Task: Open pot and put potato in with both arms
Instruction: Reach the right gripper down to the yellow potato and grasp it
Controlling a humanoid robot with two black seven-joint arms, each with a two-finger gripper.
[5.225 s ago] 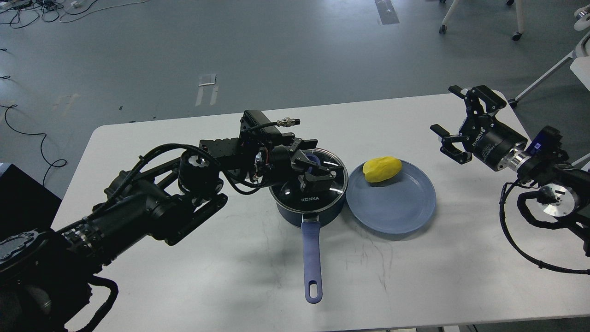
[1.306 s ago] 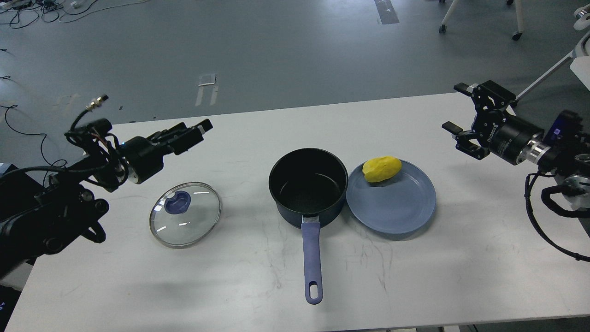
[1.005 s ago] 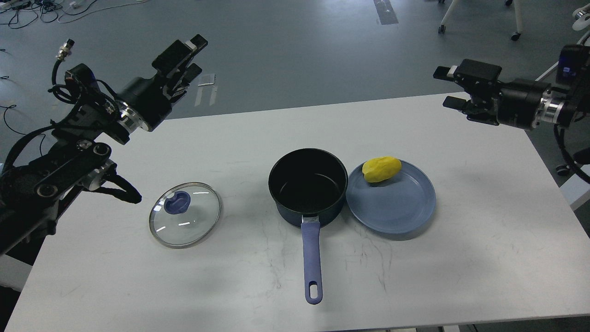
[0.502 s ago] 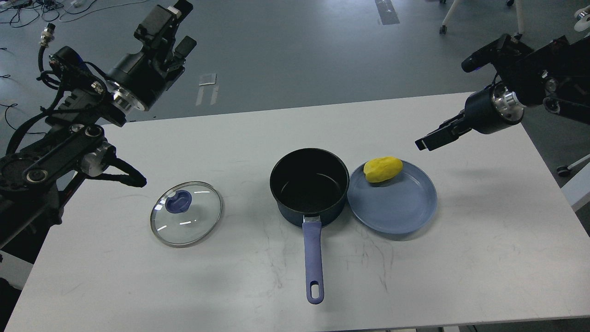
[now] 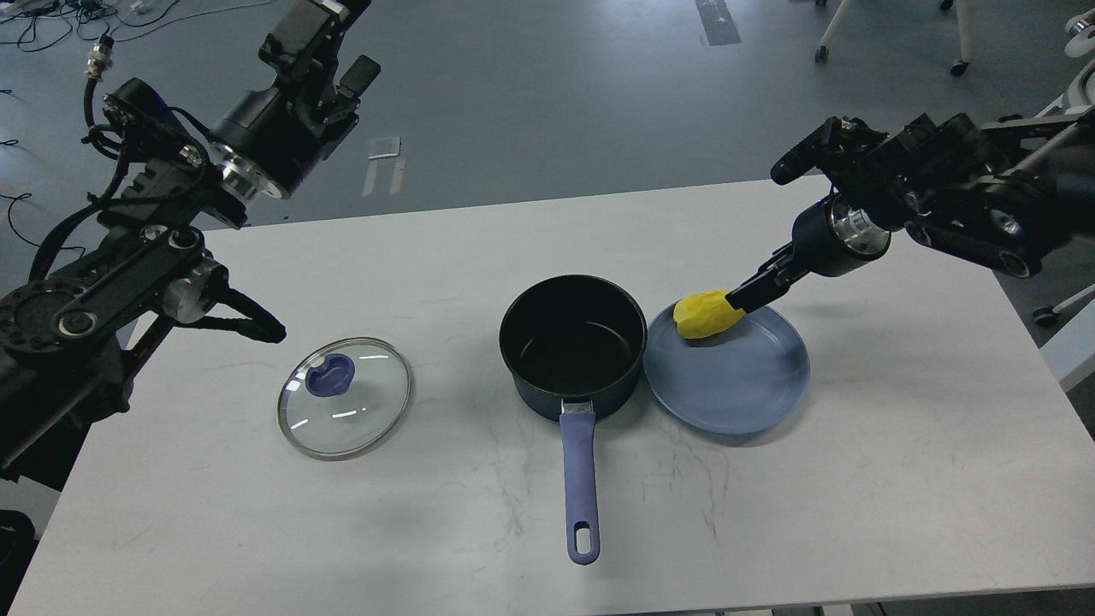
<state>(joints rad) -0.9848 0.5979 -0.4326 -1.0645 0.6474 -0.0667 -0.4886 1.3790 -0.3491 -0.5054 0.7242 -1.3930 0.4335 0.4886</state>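
Note:
The dark blue pot (image 5: 538, 404) stands open at the table's middle, empty, its blue handle (image 5: 580, 479) pointing toward me. Its glass lid (image 5: 359, 415) with a blue knob lies flat on the table to the left. The yellow potato (image 5: 703, 315) lies on the far edge of the blue plate (image 5: 727, 381), right of the pot. My right gripper (image 5: 741, 300) reaches down from the right, its tip at the potato's right end; seen edge-on, its fingers cannot be told apart. My left gripper (image 5: 334, 43) is raised high at the upper left, open and empty.
The white table (image 5: 855, 496) carries only the pot, lid and plate. Chair legs and cables stand on the grey floor beyond the far edge. My left arm's elbow (image 5: 171, 291) hangs over the table's left side.
The lid, once on the pot under my left gripper, now lies left of it. My left arm has lifted away. My right gripper has swung down to the potato.

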